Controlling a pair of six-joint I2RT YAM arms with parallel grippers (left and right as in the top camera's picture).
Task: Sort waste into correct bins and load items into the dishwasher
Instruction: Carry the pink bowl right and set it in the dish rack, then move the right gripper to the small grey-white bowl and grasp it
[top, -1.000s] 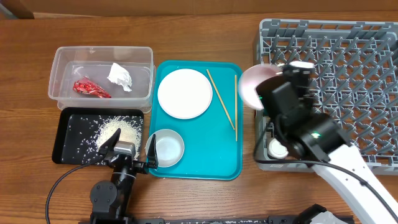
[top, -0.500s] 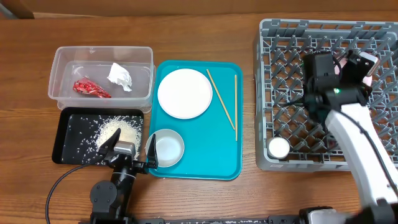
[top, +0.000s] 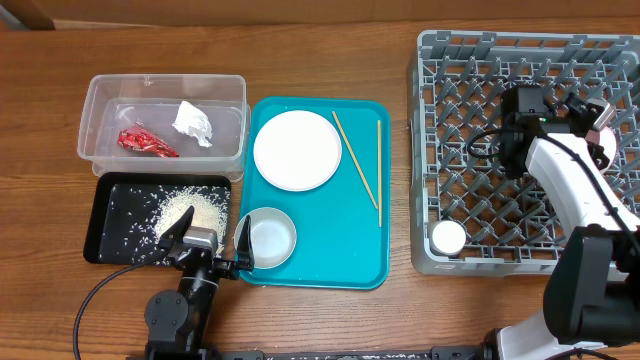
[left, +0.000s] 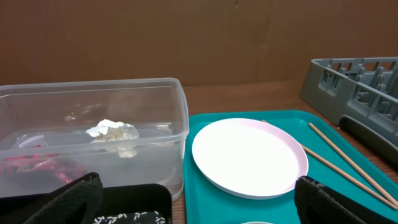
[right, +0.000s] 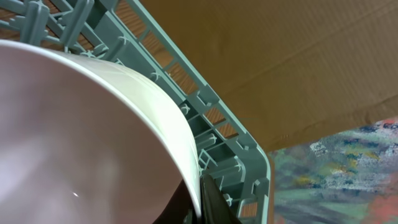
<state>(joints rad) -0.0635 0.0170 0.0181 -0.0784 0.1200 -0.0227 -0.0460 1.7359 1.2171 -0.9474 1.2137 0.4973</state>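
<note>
My right gripper (top: 597, 118) is shut on the rim of a pale pink bowl (right: 74, 137) and holds it tilted over the right part of the grey dish rack (top: 470, 60). In the right wrist view the fingers (right: 202, 199) pinch the bowl's edge. My left gripper (top: 210, 245) is open and empty, held up between the black tray (top: 110, 190) of rice grains (top: 190, 210) and a small bowl (top: 270, 238). The clear tub (top: 165, 90) holds the red wrapper (top: 147, 141) and white tissue (top: 193, 122). The plate (top: 297, 149) and two chopsticks (top: 355, 160) lie on the teal tray.
A white cup (top: 447, 237) sits in the rack's front left corner. The teal tray (top: 360, 265) lies between the bins and the rack. In the left wrist view the tub (left: 124, 93), plate (left: 249, 155) and rack edge (left: 348, 74) lie ahead.
My right arm has carried the pink bowl from the rack's left edge across to its right side. The left arm has not moved.
</note>
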